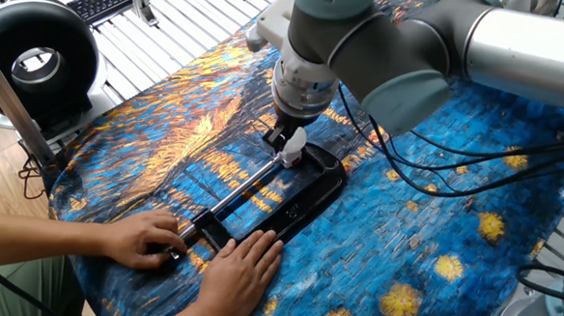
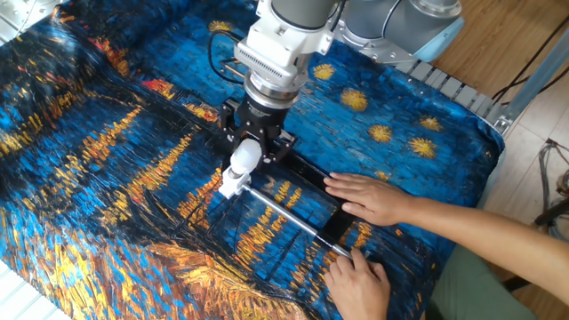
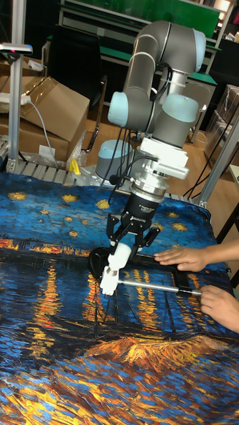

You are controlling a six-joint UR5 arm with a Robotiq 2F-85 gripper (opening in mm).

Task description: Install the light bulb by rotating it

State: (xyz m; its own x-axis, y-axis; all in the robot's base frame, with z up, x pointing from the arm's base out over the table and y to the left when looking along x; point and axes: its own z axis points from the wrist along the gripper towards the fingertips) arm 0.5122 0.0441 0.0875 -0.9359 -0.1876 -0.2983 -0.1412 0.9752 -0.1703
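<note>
The light bulb (image 2: 244, 157), small and white, stands tilted on a white socket block (image 2: 231, 183) at the end of a black clamp base (image 1: 308, 188). My gripper (image 2: 252, 148) comes down from above, its black fingers on either side of the bulb's upper part, and looks shut on it. In one fixed view a finger hides most of the light bulb (image 1: 295, 140); only a white patch shows above the socket block (image 1: 289, 160). The tall fixed view shows the light bulb (image 3: 122, 253) under my gripper (image 3: 128, 244).
A person's two hands (image 1: 149, 238) (image 1: 238, 273) press the clamp's near end and its metal rod (image 1: 245, 184) onto the patterned blue cloth (image 1: 441, 246). Black cables (image 1: 428, 170) trail behind the arm. A black round fan (image 1: 30, 55) stands at the table's far corner.
</note>
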